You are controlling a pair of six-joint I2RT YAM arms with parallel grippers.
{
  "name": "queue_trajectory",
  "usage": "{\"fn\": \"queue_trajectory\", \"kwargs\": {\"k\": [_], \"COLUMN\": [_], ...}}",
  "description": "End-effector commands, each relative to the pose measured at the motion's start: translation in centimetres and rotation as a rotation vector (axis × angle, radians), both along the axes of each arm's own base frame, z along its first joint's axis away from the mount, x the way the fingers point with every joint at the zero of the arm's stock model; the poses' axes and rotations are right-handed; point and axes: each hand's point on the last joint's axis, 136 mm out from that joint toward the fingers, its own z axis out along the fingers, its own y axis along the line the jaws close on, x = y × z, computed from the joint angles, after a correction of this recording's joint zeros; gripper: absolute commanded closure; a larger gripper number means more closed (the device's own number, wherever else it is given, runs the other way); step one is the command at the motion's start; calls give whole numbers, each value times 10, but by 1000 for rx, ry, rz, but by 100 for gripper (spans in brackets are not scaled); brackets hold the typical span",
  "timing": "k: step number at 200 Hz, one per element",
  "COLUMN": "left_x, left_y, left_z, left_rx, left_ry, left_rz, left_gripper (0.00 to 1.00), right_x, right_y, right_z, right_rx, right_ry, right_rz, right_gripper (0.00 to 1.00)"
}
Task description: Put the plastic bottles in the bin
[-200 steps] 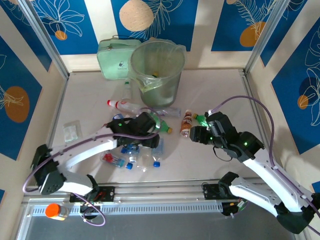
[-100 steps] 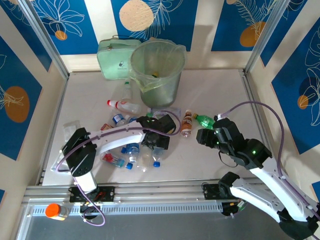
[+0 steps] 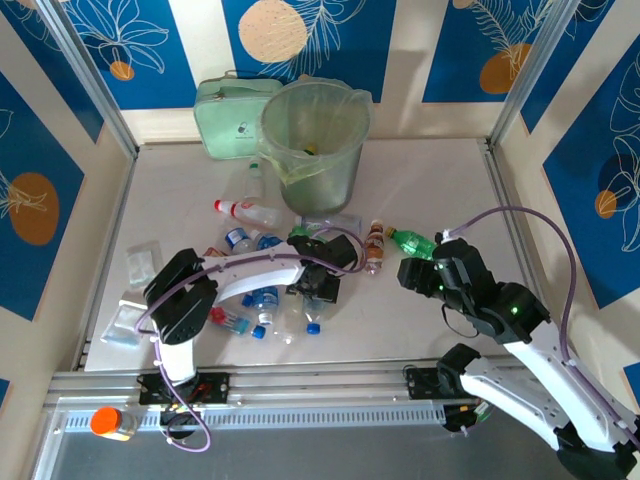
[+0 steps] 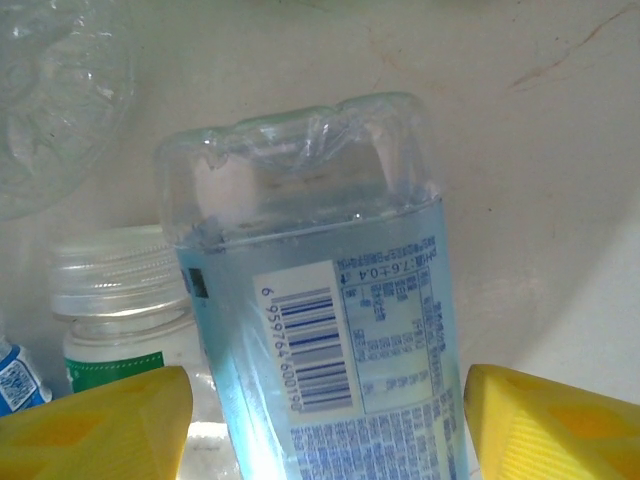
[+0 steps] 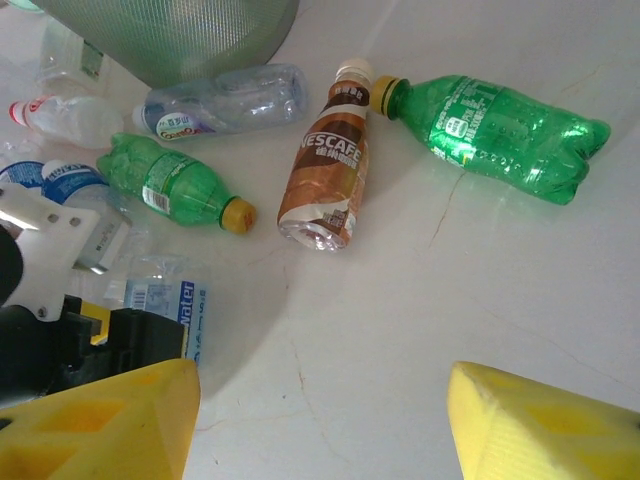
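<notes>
Several plastic bottles lie scattered in front of the bin (image 3: 315, 150). My left gripper (image 3: 318, 287) is low over the pile. In the left wrist view a clear bottle with a blue label (image 4: 310, 300) lies between its yellow fingers (image 4: 110, 425); the left gripper (image 4: 325, 425) is open, with a thin gap on the left side. My right gripper (image 3: 412, 272) is open over bare table (image 5: 330, 330), nothing between its jaws. Beyond it lie a green bottle (image 5: 500, 125), a brown Nescafe bottle (image 5: 328, 170) and a smaller green bottle with a yellow cap (image 5: 165, 180).
A pale green zipped case (image 3: 230, 115) stands behind the bin on the left. Flat clear packets (image 3: 143, 262) lie at the left of the table. A clear bottle (image 5: 225, 100) rests against the bin's base (image 5: 170, 35). Metal frame rails border the table.
My left gripper has reached further right and come down over the blue-labelled bottle, its jaws narrowing. My right gripper has drawn back from the green bottle slightly to the right.
</notes>
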Motion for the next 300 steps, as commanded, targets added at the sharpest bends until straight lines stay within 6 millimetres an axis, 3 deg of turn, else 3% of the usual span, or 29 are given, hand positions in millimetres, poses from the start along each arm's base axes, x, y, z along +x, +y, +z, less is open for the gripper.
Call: {"fn": "queue_trajectory", "kwargs": {"k": [1, 38, 78, 106, 146, 188, 232, 271, 300], "left_x": [1, 4, 7, 4, 2, 2, 8, 5, -10], "left_y": [-7, -13, -22, -33, -41, -40, -46, -51, -67], "left_z": [-1, -5, -9, -13, -26, -31, 2, 51, 98], "left_rx": [-8, -6, -3, -24, -22, -12, -66, -170, -351], "left_ry": [12, 4, -3, 8, 24, 29, -31, -91, -148], "left_rz": [-12, -48, -99, -142, -170, -177, -203, -252, -416], "left_gripper": [30, 36, 43, 42, 34, 40, 51, 55, 61], "right_x": [-2, -4, -4, -3, -2, -3, -4, -3, -5], "right_y": [-4, -7, -8, -6, -5, -7, -5, -6, 4], "right_z": [-4, 11, 8, 6, 8, 17, 21, 31, 42], "right_rx": [3, 49, 44, 55, 56, 51, 53, 55, 64], "right_ry": [4, -60, -55, -56, -61, -79, -91, -115, -158], "right_rz": [-15, -17, -18, -13, -10, -1, 18, 18, 104], "right_gripper": [34, 34, 33, 33, 33, 33, 33, 33, 32]}}
